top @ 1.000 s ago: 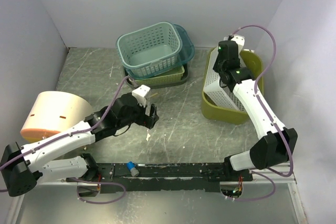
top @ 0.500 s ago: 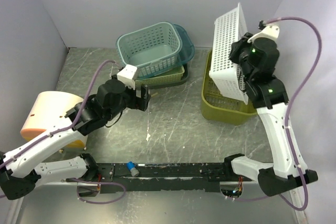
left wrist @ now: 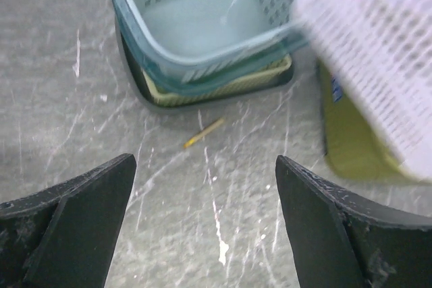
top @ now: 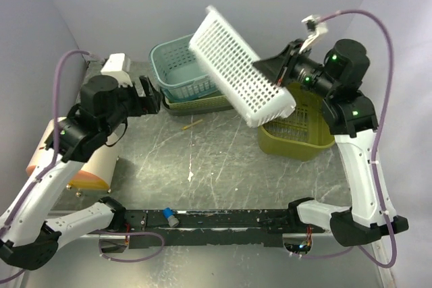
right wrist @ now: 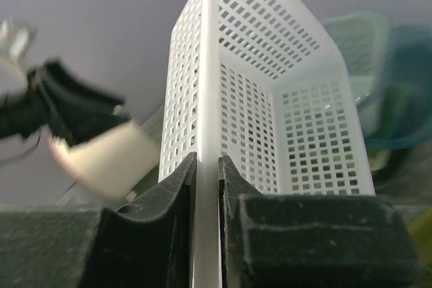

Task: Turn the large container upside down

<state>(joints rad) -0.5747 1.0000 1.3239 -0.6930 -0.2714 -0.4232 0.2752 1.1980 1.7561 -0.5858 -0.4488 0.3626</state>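
Observation:
A large white perforated basket (top: 239, 65) hangs in the air, tilted, above the middle-back of the table. My right gripper (top: 285, 71) is shut on its rim at its right end. In the right wrist view the rim (right wrist: 206, 65) runs up between my two pads, and the gripper (right wrist: 206, 166) clamps it. The basket's blurred corner shows in the left wrist view (left wrist: 378, 52). My left gripper (top: 152, 92) is raised at the left, open and empty, its jaws wide apart over bare table (left wrist: 204, 166).
A teal basket (top: 189, 65) is stacked on other baskets at the back centre. An olive tub (top: 297, 136) sits at the right. A cream overturned container (top: 50, 146) lies at the left. A yellow stick (top: 192, 125) lies on the table. Walls enclose three sides.
My right gripper lifted the white basket out of the olive tub, then swung it left and tipped it over. My left arm rose and drew back to the left.

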